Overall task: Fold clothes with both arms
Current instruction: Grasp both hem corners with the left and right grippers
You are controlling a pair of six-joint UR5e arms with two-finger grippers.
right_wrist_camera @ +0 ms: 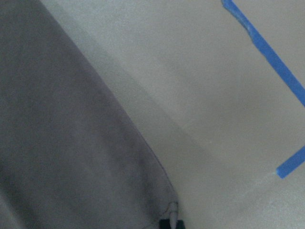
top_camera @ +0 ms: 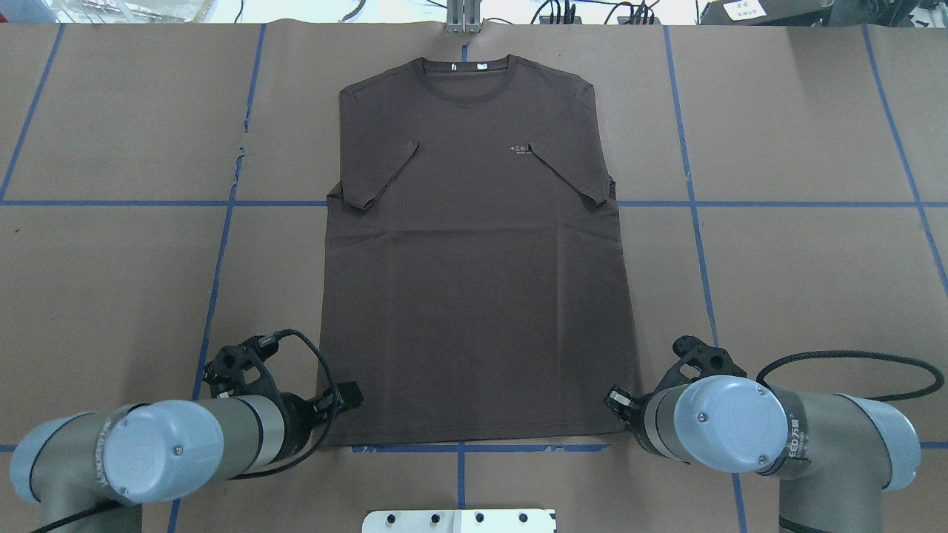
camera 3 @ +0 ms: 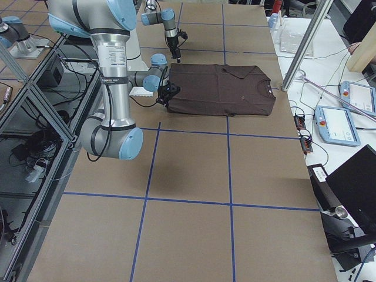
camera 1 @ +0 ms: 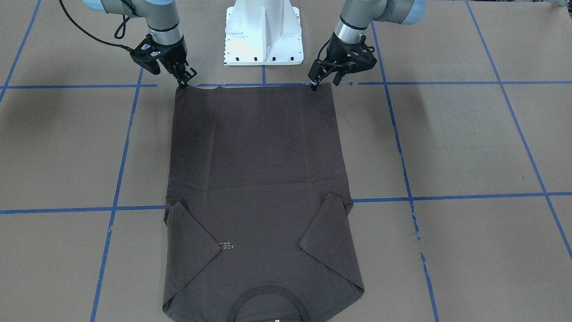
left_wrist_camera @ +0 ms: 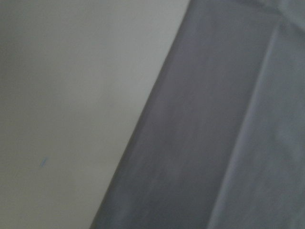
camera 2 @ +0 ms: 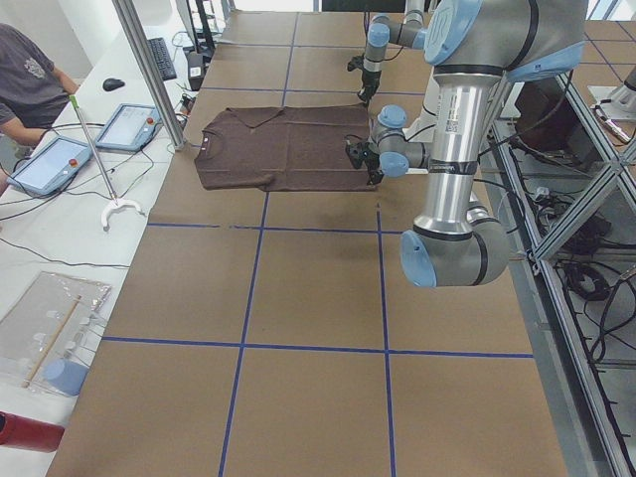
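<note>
One dark T-shirt [camera 1: 254,179] lies flat and face up on the brown table [camera 1: 469,143], right in front of the white base [camera 1: 263,40]. Its bottom edge is the part nearest the base and runs straight along a blue tape line [camera 1: 424,83]. Its collar [camera 1: 268,297] is the part farthest from the base, close to the table's far edge. Its two sleeves [camera 1: 190,241] [camera 1: 326,228] are folded in on top of the chest, and one covers part of the small pale logo [camera 1: 226,246]. The long side edges are straight and smooth.

Wide brown table spreads out past both side edges, away from the base.

There are two arms, one on each side of the base. The left gripper [camera 1: 319,82] is just above one bottom corner of the shirt. The right gripper [camera 1: 185,79] touches the other bottom corner. The left one's jaws are wide apart, and the right one's jaws are pinching the cloth.
</note>
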